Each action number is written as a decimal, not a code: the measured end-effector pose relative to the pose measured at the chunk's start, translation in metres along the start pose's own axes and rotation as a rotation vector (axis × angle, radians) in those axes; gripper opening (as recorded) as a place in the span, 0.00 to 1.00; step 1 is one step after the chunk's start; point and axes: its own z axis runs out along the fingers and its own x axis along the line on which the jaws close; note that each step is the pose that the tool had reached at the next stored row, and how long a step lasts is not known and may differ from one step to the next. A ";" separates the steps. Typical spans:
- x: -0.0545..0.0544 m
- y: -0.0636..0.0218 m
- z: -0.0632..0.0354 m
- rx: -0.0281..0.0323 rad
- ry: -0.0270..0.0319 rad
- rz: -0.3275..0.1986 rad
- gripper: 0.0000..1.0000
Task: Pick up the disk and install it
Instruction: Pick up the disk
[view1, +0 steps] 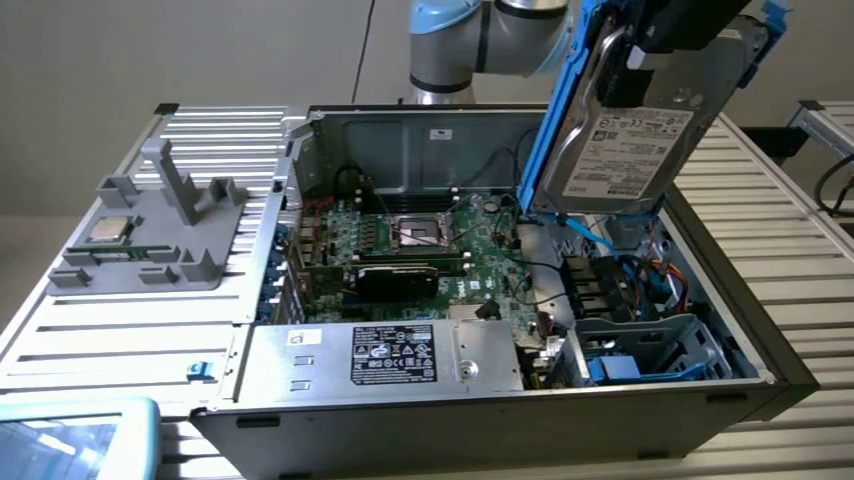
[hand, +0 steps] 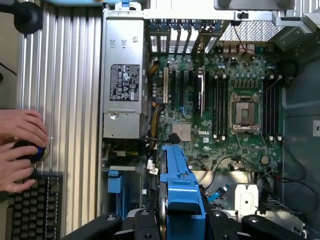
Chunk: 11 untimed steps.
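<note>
Gripper (view1: 671, 40) is clamping the disk (view1: 625, 150) by its two broad faces, jaws partly closed, and I am holding it lifted, tilted near upright, label showing, above the open computer case (view1: 467, 425) toward the exterior view's right, clear of the motherboard (view1: 441, 215).

Your arm (view1: 447, 40) comes in at the top of the exterior view, its light-blue and grey joint bent toward the exterior view's right. The tool (view1: 681, 35) at its end points downward, its black fingers (hand: 142, 225) clamped on both sides of the disk (view1: 627, 140), which hangs tilted in the air.
</note>
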 end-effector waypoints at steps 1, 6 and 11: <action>0.002 -0.0023 -0.0004 0.0000 0.0000 0.000 0.37; 0.011 -0.0148 -0.0031 0.0000 -0.0001 0.000 0.37; 0.020 -0.0275 -0.0069 0.0000 -0.0001 0.000 0.37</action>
